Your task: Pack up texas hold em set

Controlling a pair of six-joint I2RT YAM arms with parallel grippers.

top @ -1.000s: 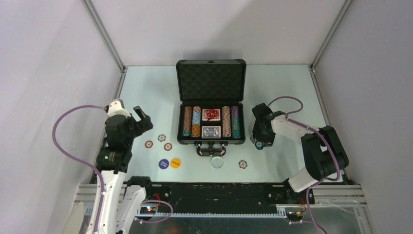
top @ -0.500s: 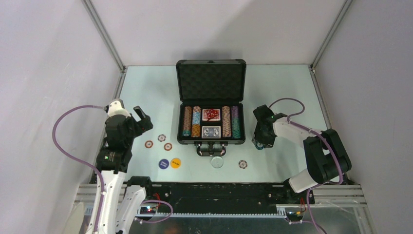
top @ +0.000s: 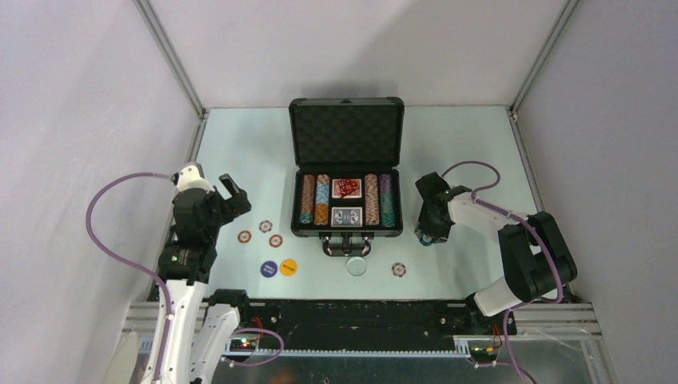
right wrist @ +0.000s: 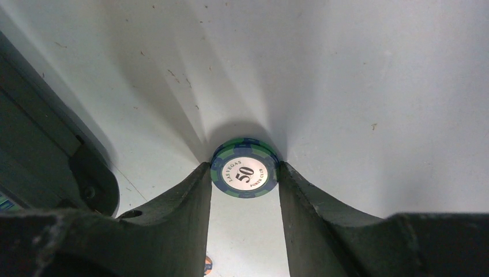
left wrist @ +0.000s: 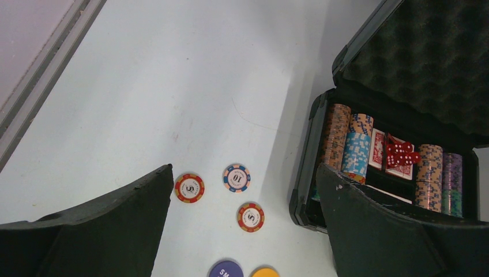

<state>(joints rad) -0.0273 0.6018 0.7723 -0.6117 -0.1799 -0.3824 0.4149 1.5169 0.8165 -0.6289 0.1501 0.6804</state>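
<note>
The black case [top: 346,230] lies open at mid table, with rows of striped chips [top: 321,200], two card decks and red dice [top: 347,188] inside. My right gripper [top: 428,235] is down at the table just right of the case. It is shut on a blue-green "50" chip [right wrist: 244,173], one finger [right wrist: 190,202] at each side of it. My left gripper [top: 233,193] is open and empty, above the table left of the case. Below it lie three loose chips [left wrist: 236,178].
A purple button [top: 269,268], a yellow button [top: 289,267] and a white button [top: 356,266] lie near the front, with one more chip [top: 399,270] to their right. The case handle [top: 346,246] points at the front. Frame posts and walls bound the table.
My right gripper has closed on the blue-green chip, and its elbow has shifted right. The left arm has not moved.
</note>
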